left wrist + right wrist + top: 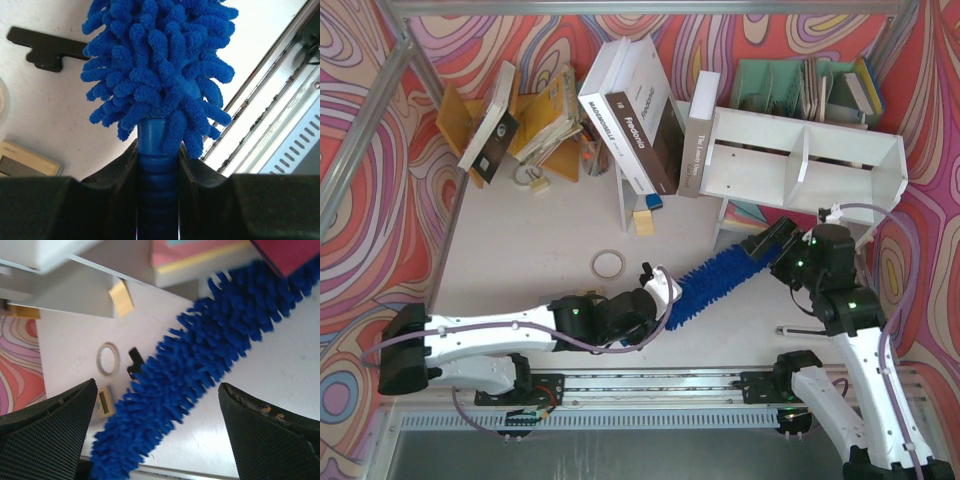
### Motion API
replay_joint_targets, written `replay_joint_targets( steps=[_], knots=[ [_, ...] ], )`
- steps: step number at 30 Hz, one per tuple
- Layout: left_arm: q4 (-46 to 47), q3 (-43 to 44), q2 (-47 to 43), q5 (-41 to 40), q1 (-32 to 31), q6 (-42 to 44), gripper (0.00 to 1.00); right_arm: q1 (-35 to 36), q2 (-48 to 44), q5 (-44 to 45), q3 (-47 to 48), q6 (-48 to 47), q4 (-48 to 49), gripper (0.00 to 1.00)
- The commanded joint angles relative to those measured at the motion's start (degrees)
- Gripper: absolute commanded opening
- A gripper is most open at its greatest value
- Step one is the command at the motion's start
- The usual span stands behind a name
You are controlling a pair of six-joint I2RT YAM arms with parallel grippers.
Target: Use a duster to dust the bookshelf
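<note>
The blue fluffy duster (715, 280) lies slantwise over the table, with its tip pointing at the white bookshelf (810, 160) at the back right. My left gripper (665, 292) is shut on the duster's ribbed blue handle (157, 160), just below the fluffy head (160, 65). My right gripper (775, 245) hovers over the duster's far end in front of the shelf. Its fingers (55, 425) stand wide open. In the right wrist view the duster head (200, 360) runs between them, touching neither.
A tape ring (609, 264), a black clip (47, 47) and a small beige device (25, 157) lie near the duster. A yellow book rack (525, 120), leaning books (635, 120) and a green organiser (790, 85) line the back. The metal rail (660, 385) edges the front.
</note>
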Motion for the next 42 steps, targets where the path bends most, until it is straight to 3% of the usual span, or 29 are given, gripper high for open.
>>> replay_joint_targets(
  steps=[1,5,12,21,28,36,42],
  knots=[
    [4.76,-0.73,-4.64,-3.49,-0.48,1.48,0.00,0.11,-1.39,0.00,-4.06,6.59,-0.66,0.95],
    [4.57,0.29,-4.01,-4.73,-1.62,1.86,0.00,0.31,-0.22,-4.50,-8.20,11.65,3.06,0.95],
    [6.87,2.88,-0.14,-6.43,-3.37,2.88,0.00,2.86,-1.96,-4.88,-15.15,20.02,5.61,0.95],
    [8.09,3.91,2.18,-4.69,-4.11,2.18,0.00,8.77,-2.88,-0.47,-25.29,30.58,14.25,0.92],
    [9.51,4.19,5.58,-3.07,-4.42,0.58,0.00,16.61,-3.03,9.60,-28.51,37.71,19.30,0.83],
    [10.66,3.90,7.54,-3.52,-4.59,-0.41,0.00,19.50,-2.58,12.20,-31.55,43.24,21.98,0.62],
    [8.94,3.84,8.53,-5.50,-4.59,-1.53,0.02,19.53,-3.74,13.33,-32.35,45.30,20.87,0.30]
  ],
)
